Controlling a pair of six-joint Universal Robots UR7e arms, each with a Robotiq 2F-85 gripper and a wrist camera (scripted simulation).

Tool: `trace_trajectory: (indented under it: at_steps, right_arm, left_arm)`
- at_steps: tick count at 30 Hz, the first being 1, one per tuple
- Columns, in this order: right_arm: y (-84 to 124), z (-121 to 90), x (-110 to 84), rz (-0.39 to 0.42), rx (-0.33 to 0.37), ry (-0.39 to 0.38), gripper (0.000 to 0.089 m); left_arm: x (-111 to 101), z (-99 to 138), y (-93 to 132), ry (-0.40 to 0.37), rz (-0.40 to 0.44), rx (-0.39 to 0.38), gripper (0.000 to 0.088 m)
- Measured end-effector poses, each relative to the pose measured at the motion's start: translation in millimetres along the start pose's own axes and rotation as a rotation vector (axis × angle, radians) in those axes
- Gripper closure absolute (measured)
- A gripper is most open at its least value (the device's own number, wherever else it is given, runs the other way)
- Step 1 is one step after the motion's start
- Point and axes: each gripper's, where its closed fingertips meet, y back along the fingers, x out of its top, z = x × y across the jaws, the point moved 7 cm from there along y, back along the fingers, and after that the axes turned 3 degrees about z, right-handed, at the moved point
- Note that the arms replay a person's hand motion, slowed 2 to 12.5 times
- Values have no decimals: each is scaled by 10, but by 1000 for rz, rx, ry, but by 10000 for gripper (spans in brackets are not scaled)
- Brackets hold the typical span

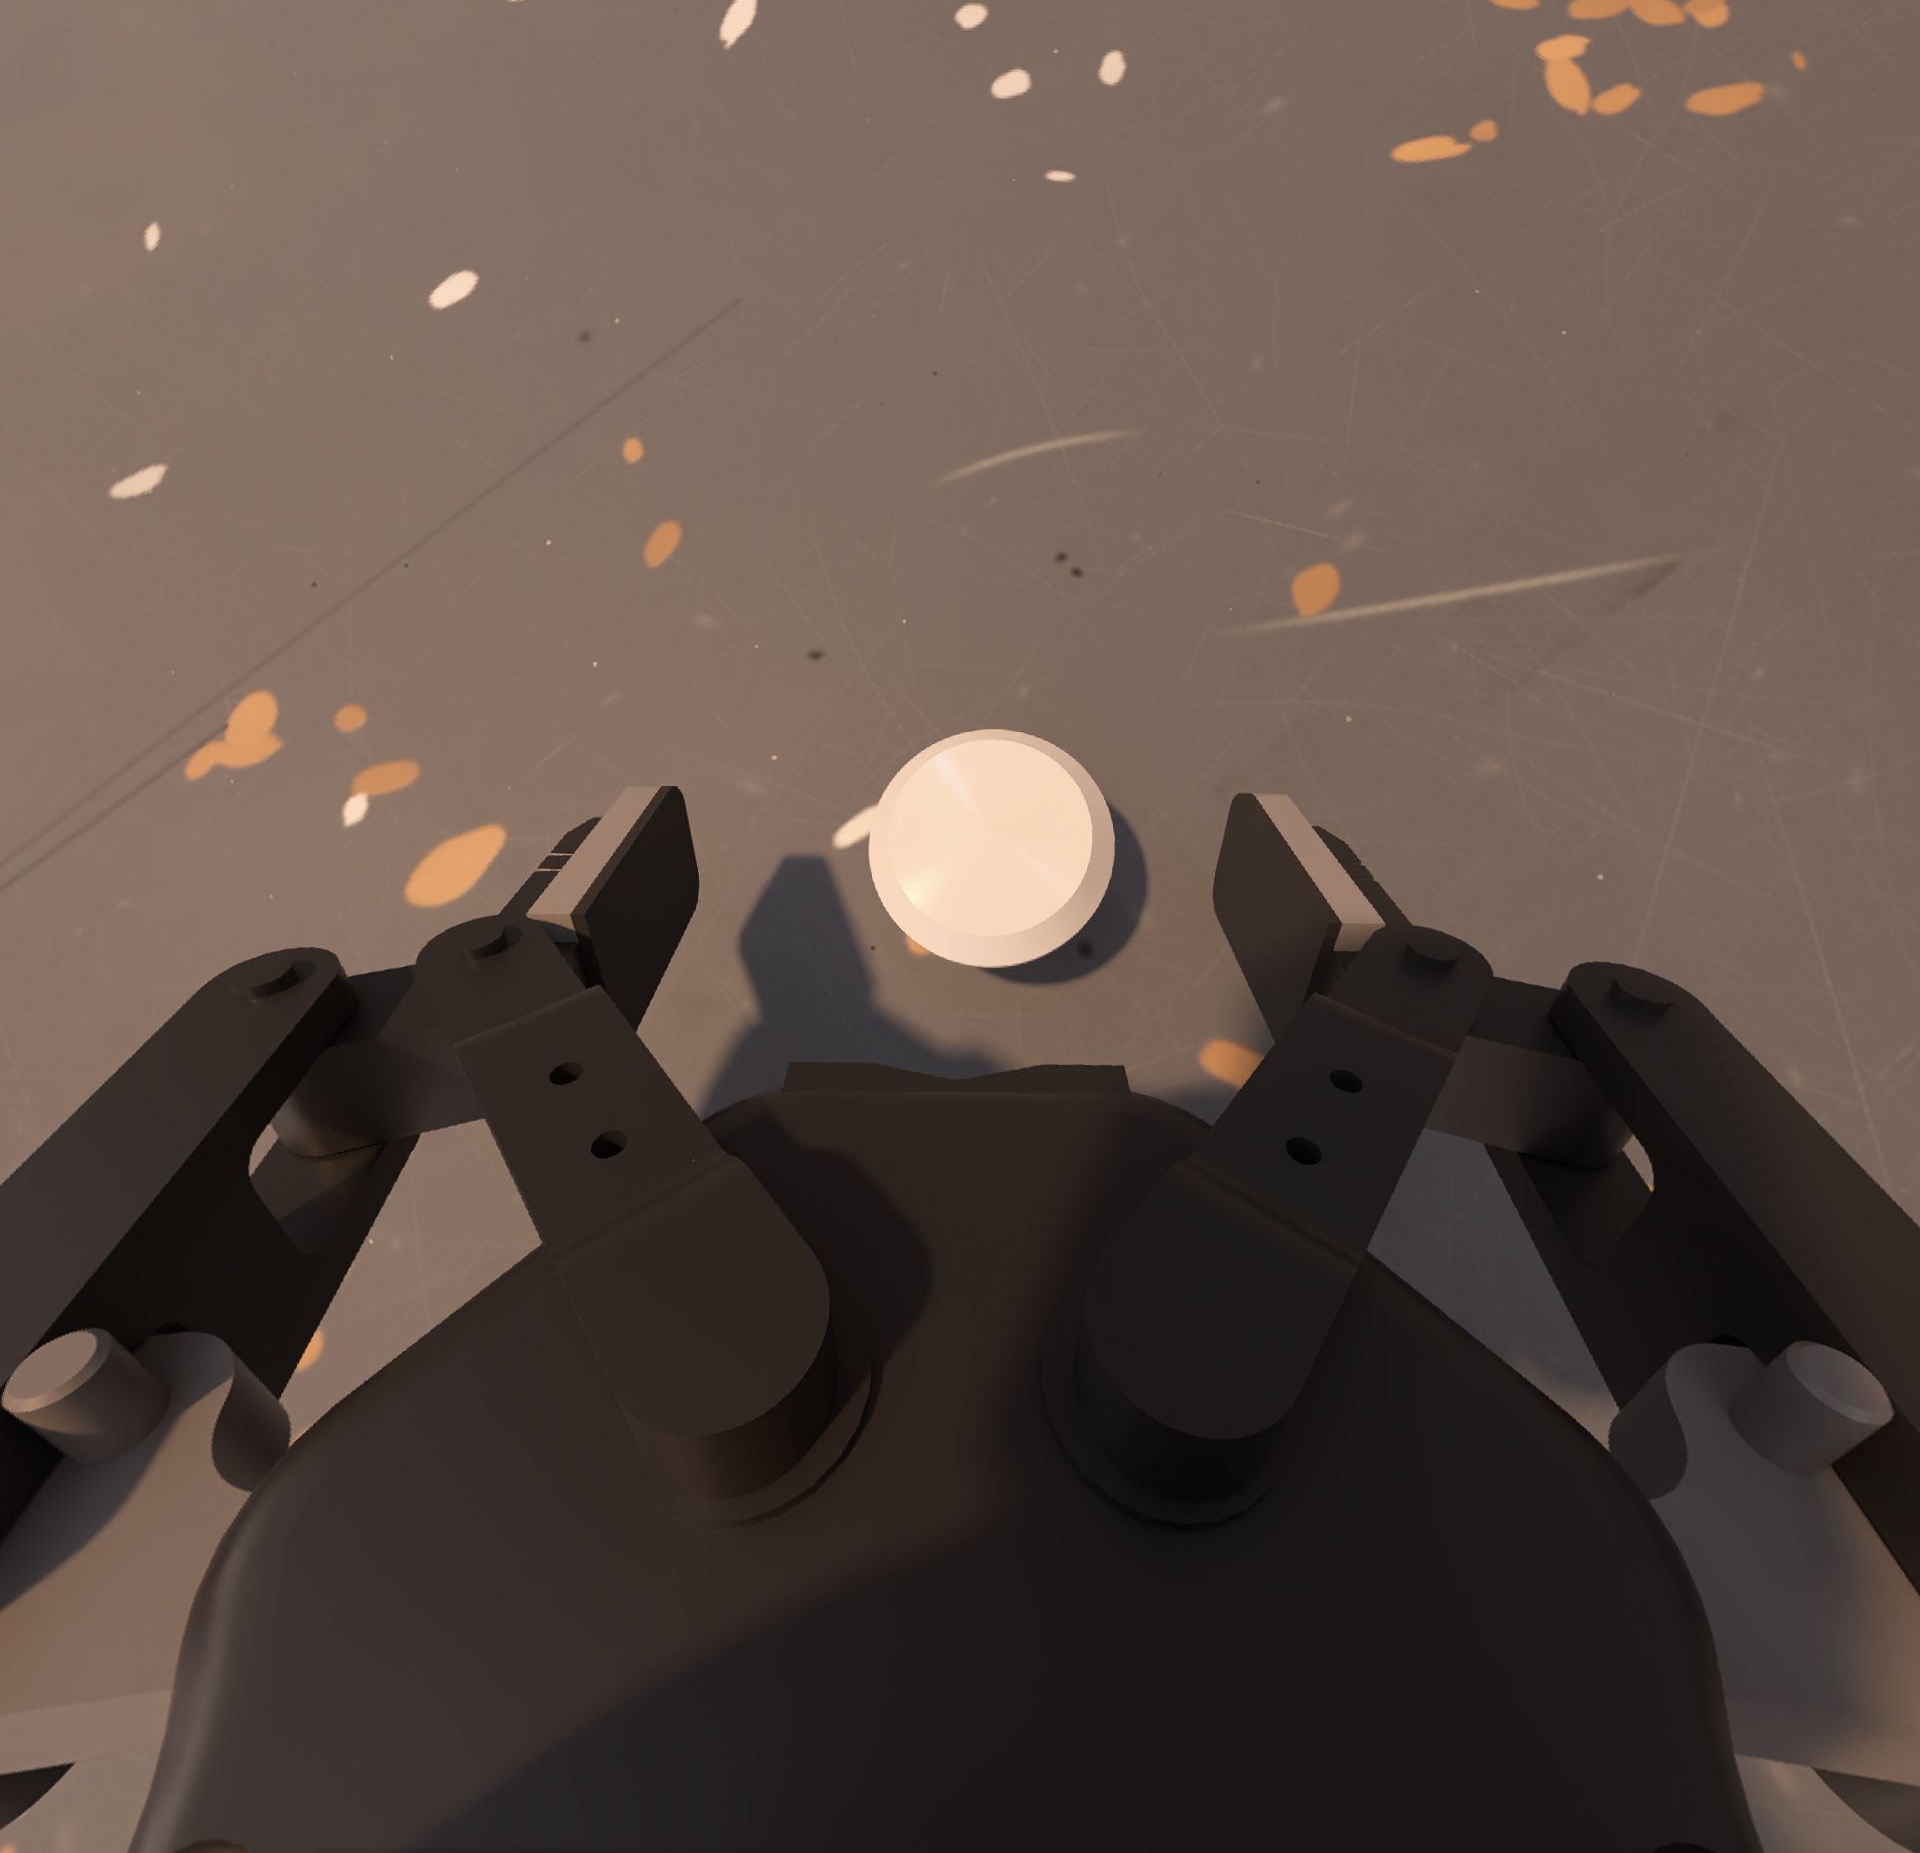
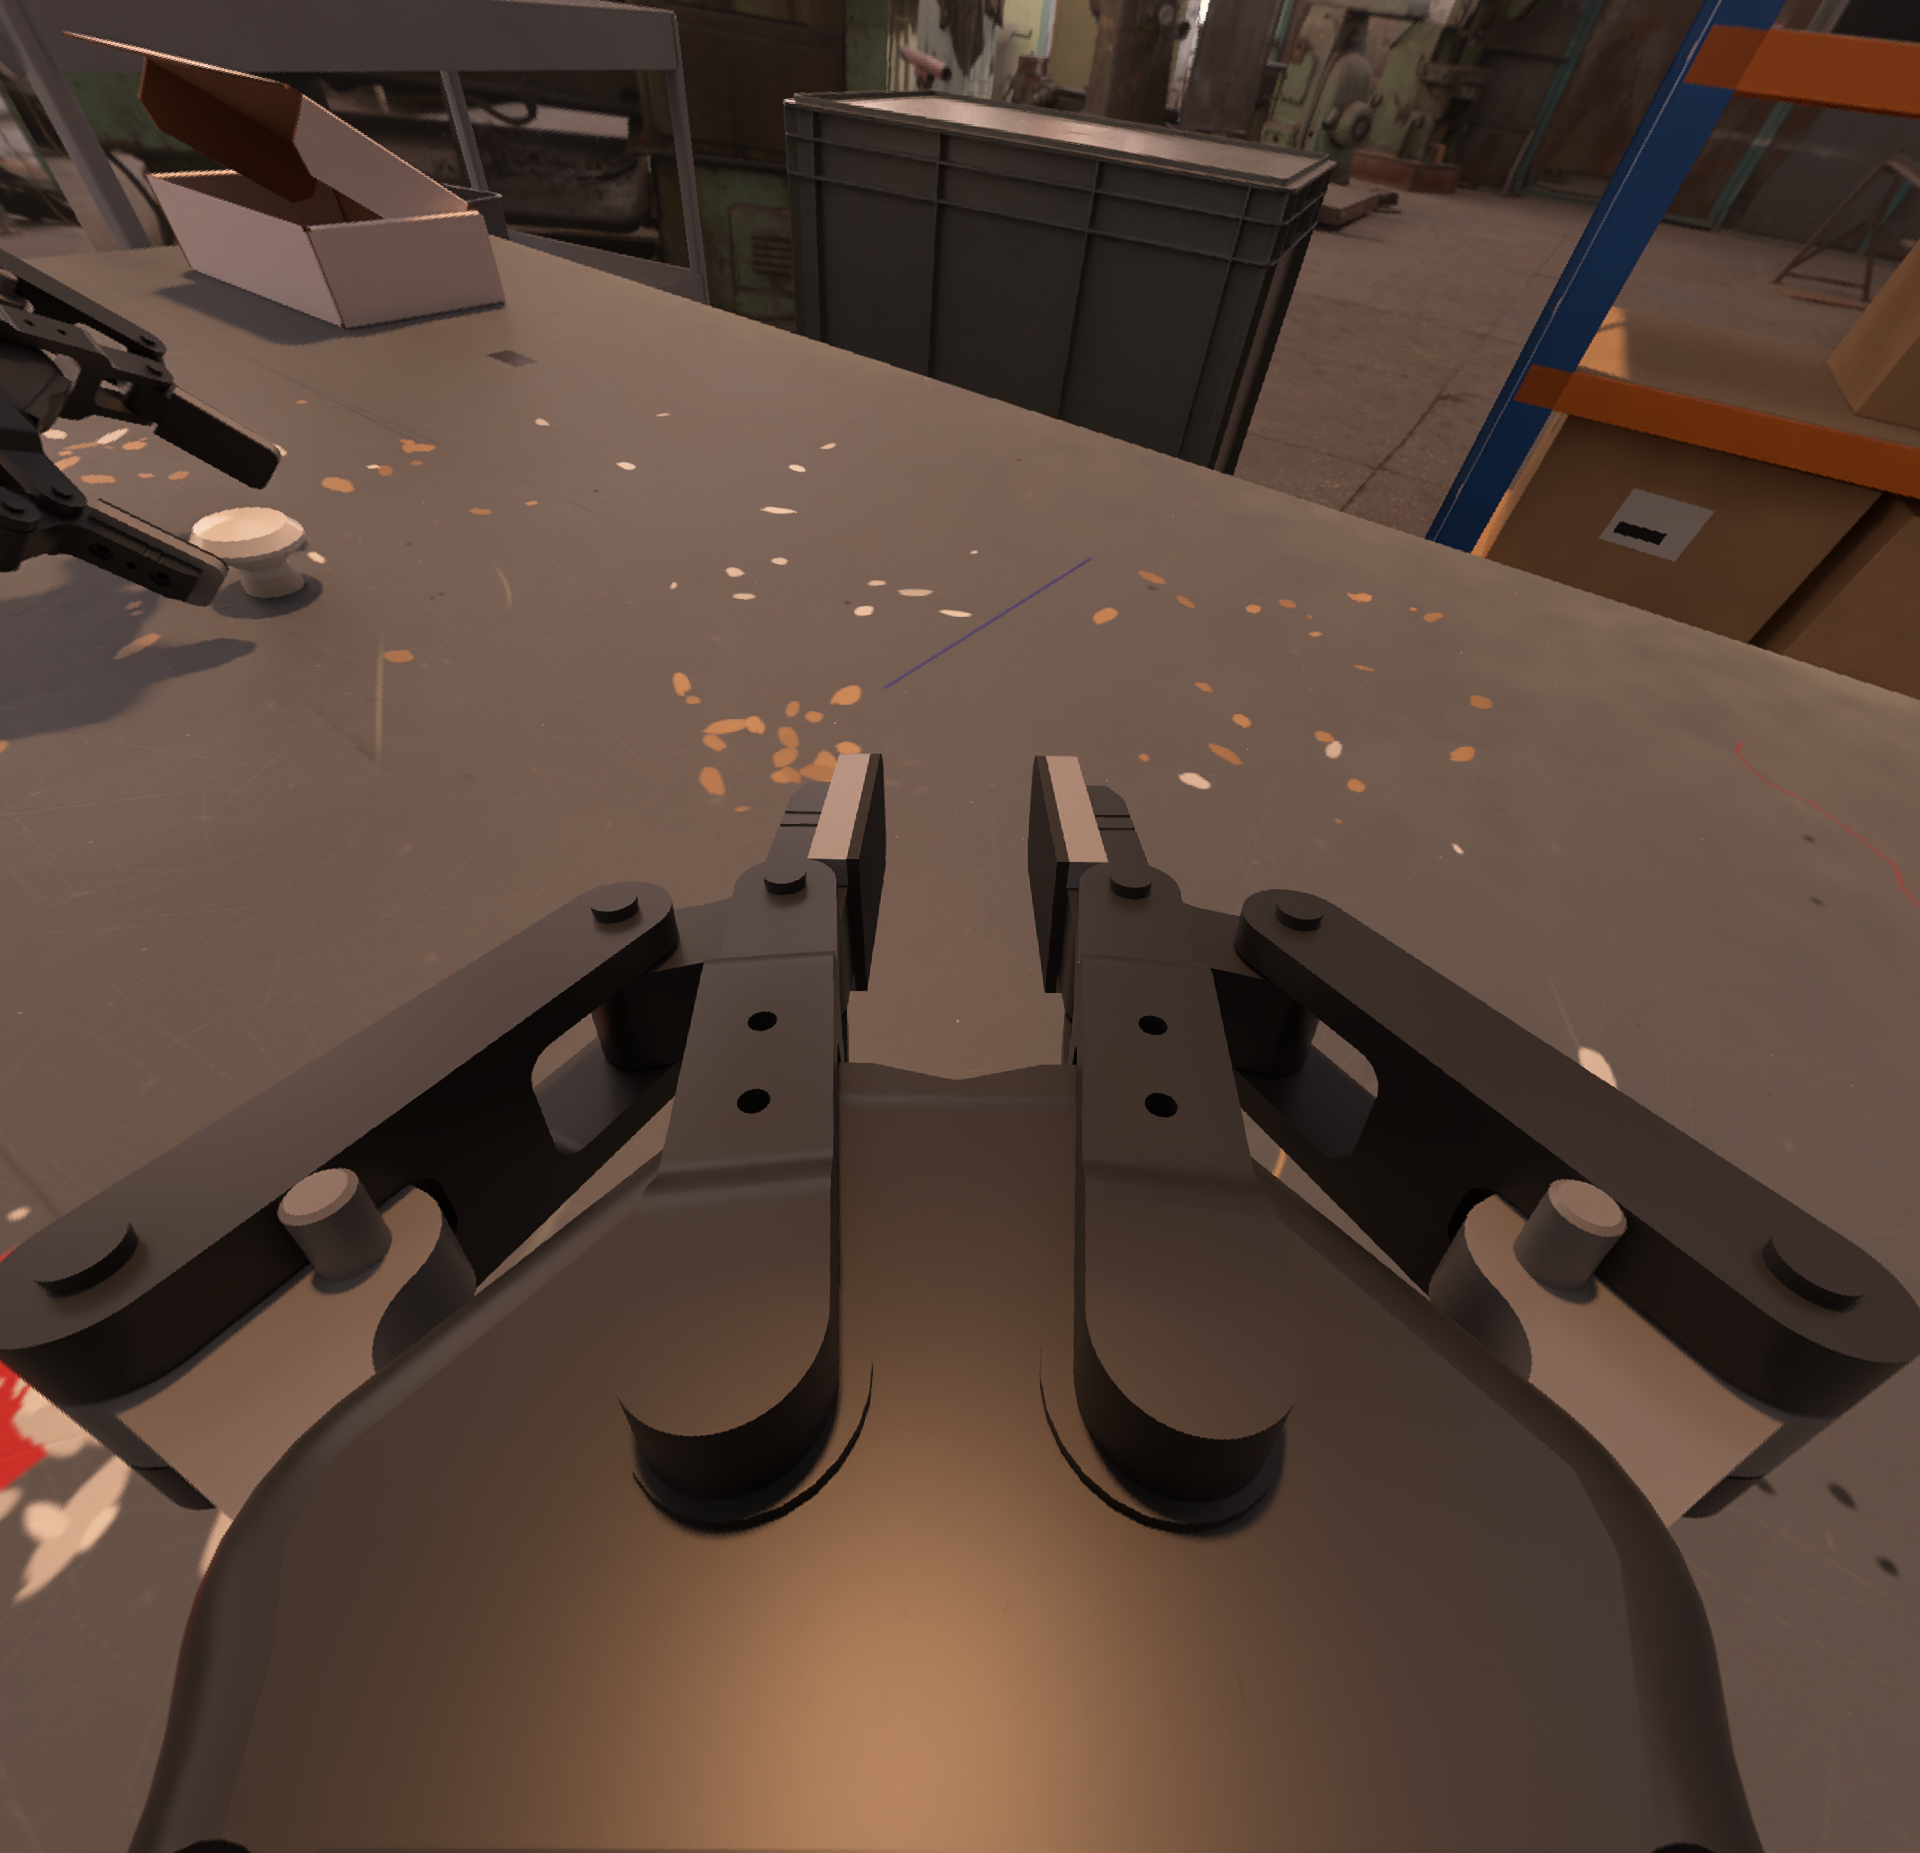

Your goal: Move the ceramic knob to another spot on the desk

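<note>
Left claw [image 1: 956, 873] spread wide, straddling ceramic knob [image 1: 987, 847] upright on counter [image 1: 1351, 401], pads not touching. Right claw [image 2: 956, 837] partly apart, empty, well off. Risk: rounded cap slipping from off-centre pinch.

Cream ceramic knob [image 1: 987, 847] (round-topped) stands upright on the desk [image 1: 1351, 401].

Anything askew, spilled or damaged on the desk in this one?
Nothing is knocked over: the ceramic knob stands upright between the left gripper's open jaws. The desk is scratched and flecked with orange and white paint spots.
</note>
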Motion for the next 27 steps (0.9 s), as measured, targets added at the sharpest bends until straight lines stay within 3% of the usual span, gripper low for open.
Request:
trace_trajectory:
  at_steps: [16,27]
  right_arm:
    - [-24,6,-36,-15,-1,-4,638]
    - [-27,18,-48,-14,-11,-5,635]
  left_arm:
    - [27,-50,-40,-68,-20,-116,36]
    - [27,-47,-39,-53,-43,-179,219]
